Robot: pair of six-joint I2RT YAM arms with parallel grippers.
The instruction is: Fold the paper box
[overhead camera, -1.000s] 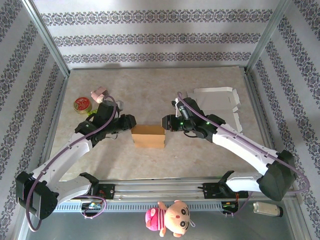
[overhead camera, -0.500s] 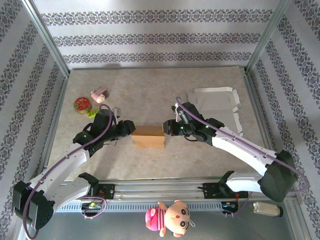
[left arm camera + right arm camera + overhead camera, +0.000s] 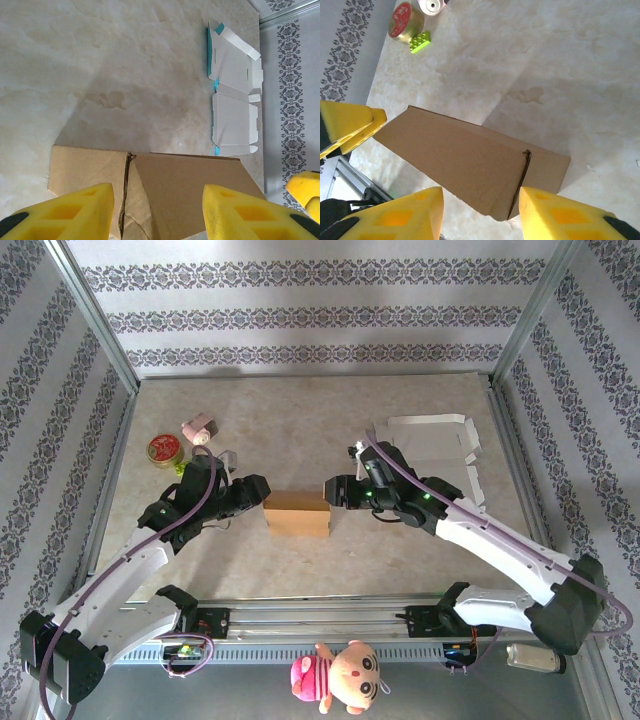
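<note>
Jaws, both pairs: we record the left gripper [image 3: 157, 202] and the right gripper [image 3: 480, 200] as partly open and holding nothing. One faces each end of the brown box [image 3: 297, 512] at mid-table, placed, we judge, to work both ends together. Arms: both reach inward from the near edge, elbows out. Farther back on the table [image 3: 300, 420]: flat white cartons [image 3: 432, 437].

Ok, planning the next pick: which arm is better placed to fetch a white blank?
Probably right: white blanks lie on its side, beyond the right gripper; the left gripper sits across the brown box.
</note>
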